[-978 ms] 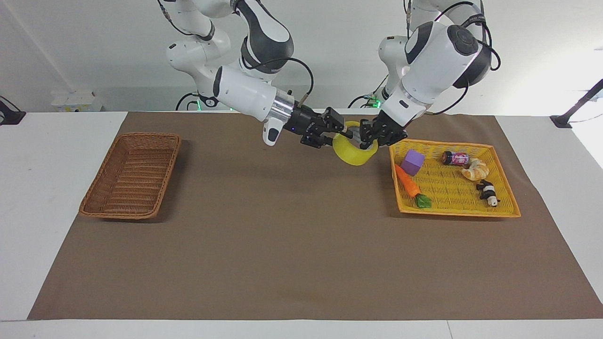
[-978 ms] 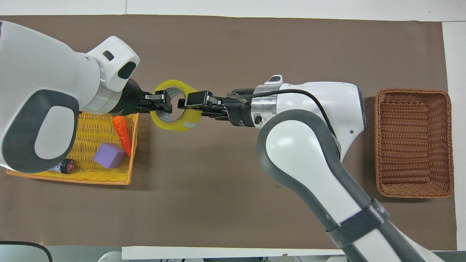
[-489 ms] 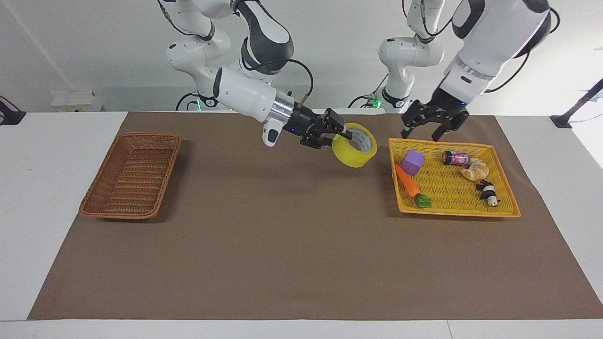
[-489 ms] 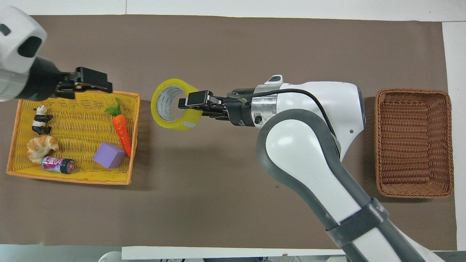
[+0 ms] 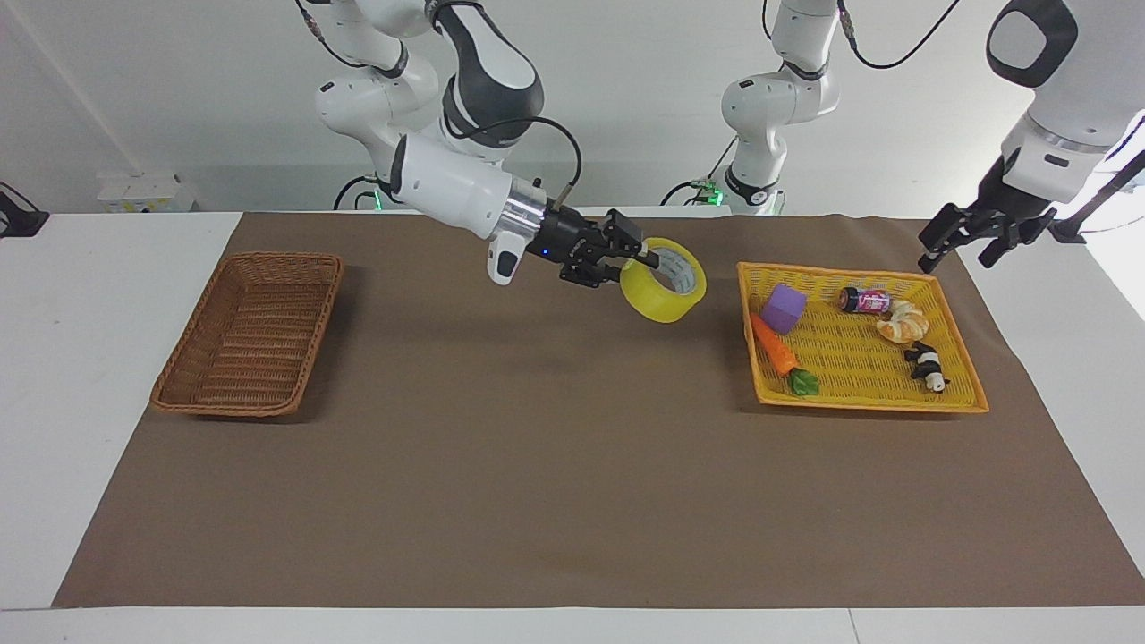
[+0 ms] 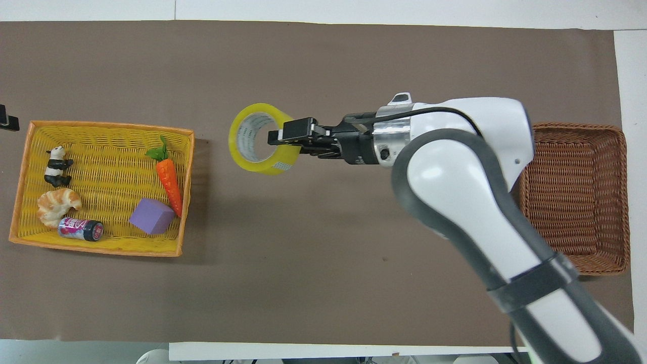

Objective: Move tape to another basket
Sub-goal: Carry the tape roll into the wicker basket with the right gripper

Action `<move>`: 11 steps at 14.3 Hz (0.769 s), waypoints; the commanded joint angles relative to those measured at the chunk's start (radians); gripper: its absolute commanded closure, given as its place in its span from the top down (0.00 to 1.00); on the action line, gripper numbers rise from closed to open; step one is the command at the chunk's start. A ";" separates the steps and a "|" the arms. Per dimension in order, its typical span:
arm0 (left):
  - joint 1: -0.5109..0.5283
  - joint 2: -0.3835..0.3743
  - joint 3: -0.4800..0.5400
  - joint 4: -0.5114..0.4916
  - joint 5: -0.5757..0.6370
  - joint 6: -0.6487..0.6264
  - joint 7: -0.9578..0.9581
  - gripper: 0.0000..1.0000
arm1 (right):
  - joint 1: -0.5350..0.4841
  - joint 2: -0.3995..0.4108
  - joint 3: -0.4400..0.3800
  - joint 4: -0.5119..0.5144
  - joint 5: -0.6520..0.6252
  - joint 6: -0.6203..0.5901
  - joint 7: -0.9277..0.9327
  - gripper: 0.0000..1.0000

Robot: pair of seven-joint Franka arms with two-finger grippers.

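The yellow tape hangs in the air over the brown mat, between the two containers. My right gripper is shut across the roll's width, one finger on each flat side. The brown wicker basket stands at the right arm's end of the table, with nothing in it; in the overhead view the right arm covers part of it. My left gripper hangs open and holds nothing, over the mat just off the yellow tray's corner at the left arm's end.
A flat yellow tray at the left arm's end holds a toy carrot, a purple cube, a small can, a croissant and a panda figure. A brown mat covers the table.
My left gripper opened, let go of the tape and pulled away past the yellow tray. The right gripper keeps the tape and has shifted slightly toward the wicker basket.
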 commanded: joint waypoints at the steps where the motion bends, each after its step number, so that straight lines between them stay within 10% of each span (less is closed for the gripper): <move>1: 0.039 -0.002 -0.015 0.001 0.020 -0.007 0.000 1.00 | -0.253 -0.030 0.004 -0.006 -0.061 -0.257 -0.116 0.00; 7: 0.032 -0.004 -0.017 0.001 0.020 -0.017 0.000 1.00 | -0.835 0.080 0.003 0.040 -0.322 -0.655 -0.441 0.00; 11: 0.025 -0.002 -0.021 0.002 0.021 -0.023 0.001 1.00 | -1.016 0.240 0.004 0.160 -0.489 -0.696 -0.584 0.00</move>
